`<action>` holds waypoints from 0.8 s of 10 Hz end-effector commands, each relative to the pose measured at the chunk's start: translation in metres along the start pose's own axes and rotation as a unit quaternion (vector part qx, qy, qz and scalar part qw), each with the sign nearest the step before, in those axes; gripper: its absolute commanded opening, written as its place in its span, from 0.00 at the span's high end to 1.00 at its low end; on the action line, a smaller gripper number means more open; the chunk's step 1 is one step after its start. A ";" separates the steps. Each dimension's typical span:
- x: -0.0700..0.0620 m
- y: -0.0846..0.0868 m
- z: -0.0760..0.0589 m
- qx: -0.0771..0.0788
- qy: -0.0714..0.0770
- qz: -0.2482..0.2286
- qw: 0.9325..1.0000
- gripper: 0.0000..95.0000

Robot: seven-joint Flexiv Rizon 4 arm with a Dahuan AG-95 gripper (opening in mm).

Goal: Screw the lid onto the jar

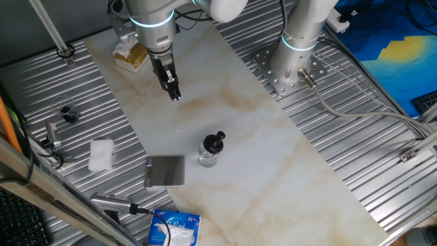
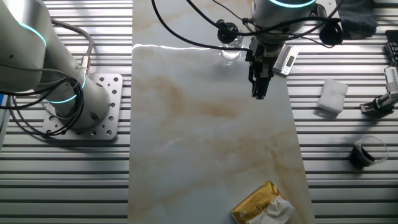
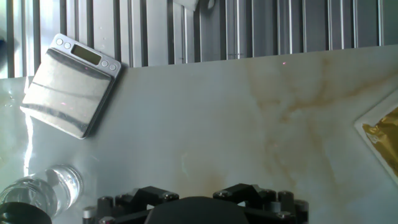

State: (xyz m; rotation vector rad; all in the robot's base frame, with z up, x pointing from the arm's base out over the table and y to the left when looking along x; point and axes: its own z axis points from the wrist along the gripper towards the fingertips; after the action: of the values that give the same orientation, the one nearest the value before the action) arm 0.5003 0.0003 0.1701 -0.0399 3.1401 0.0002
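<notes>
The jar (image 1: 209, 154) stands upright on the marble board (image 1: 273, 157) with the lid (image 1: 216, 139) sitting on its mouth, just beside the grey scale (image 1: 165, 171). The gripper (image 1: 175, 95) hangs above the bare marble well apart from the jar, nearer the yellow packet (image 1: 131, 57) than the scale, its fingers pressed together on nothing. In the hand view the jar (image 3: 43, 190) shows only at the lower left corner, below the scale (image 3: 71, 84).

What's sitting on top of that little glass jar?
A small black knobbed lid sits on the short clear glass jar. Whether it is screwed tight, or anything is inside, cannot be seen.
</notes>
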 end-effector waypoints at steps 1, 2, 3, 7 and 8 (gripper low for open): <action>0.001 0.000 -0.001 -0.001 -0.004 -0.051 0.999 1.00; 0.001 0.000 -0.001 -0.001 -0.004 -0.051 0.999 1.00; 0.001 0.000 -0.001 -0.001 -0.004 -0.050 0.999 1.00; 0.001 0.000 -0.001 -0.003 -0.002 -0.062 0.998 1.00; 0.001 0.000 -0.001 -0.002 -0.002 -0.069 0.998 1.00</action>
State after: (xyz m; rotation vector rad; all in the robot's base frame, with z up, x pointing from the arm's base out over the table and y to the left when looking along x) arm 0.5002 0.0006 0.1710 -0.2562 3.1262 0.0097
